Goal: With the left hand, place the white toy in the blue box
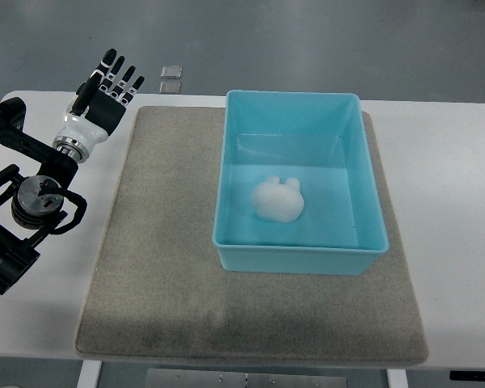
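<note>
Grey floor shows beyond the far edge of a white counter (444, 162), which fills most of the top view. On the counter lies a grey felt mat (162, 242), covering its middle from near the far edge down to near the front edge. A blue box (364, 186) sits on the right half of the mat, its far wall close to the mat's far edge and its right wall close to the mat's right edge. It is an open rectangular tub with light turquoise walls.

Inside the blue box, the white toy (276, 199) rests on the floor of the tub, roughly central and a little toward the front wall. It is a rounded lump with two small ear-like bumps at its far side. It touches no wall.

At the far left corner of the counter, the left hand (105, 90) hovers off the mat, just beyond its far left corner. Its fingers (121, 74) are black with white segments, stretched straight and slightly spread, pointing away toward the far edge, and they hold nothing. The white wrist and black arm links run back to the picture's left edge along the counter's left side.

Two small square tiles (170, 78) lie on the floor just past the counter's far edge, near the fingertips.
</note>
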### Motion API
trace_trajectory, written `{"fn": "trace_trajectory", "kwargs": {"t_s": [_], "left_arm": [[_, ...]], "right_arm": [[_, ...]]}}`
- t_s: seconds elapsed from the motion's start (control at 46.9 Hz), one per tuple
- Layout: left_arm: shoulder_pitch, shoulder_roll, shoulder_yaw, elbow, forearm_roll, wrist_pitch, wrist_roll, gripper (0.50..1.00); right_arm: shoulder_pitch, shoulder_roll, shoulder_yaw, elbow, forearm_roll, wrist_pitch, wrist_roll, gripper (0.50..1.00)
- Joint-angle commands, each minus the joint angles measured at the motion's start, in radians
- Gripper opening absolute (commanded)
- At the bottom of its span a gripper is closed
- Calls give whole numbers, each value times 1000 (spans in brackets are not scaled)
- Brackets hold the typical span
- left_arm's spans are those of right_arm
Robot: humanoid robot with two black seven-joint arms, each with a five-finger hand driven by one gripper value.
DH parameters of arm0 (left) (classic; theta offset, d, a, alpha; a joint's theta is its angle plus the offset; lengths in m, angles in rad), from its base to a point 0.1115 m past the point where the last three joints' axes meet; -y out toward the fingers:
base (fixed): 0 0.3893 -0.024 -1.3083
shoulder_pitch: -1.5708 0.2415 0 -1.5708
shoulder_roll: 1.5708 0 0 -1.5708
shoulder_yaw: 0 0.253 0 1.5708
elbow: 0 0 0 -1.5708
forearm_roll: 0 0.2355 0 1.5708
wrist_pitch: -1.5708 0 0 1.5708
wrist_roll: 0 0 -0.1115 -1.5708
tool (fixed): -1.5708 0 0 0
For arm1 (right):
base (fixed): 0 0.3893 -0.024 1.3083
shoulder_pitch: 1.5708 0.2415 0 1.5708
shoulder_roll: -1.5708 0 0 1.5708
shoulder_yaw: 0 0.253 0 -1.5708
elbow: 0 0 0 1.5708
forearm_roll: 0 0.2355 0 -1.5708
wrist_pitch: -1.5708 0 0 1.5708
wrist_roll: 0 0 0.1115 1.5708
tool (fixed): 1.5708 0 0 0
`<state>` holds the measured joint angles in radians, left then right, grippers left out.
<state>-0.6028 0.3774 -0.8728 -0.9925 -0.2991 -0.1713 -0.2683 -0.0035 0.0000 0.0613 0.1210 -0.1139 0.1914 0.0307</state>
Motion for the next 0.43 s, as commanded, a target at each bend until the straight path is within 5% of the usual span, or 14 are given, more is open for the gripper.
{"fn": "trace_trajectory", "kwargs": {"t_s": [0.0, 0.405], "left_arm": [[0, -2, 0, 0, 0, -1, 0, 994], [-3, 0, 0, 2, 0, 4, 0, 994]], "right_arm": [[0, 0, 0, 0, 0, 0, 0, 936], [-1, 0, -5, 0, -6, -1, 0, 936]]}}
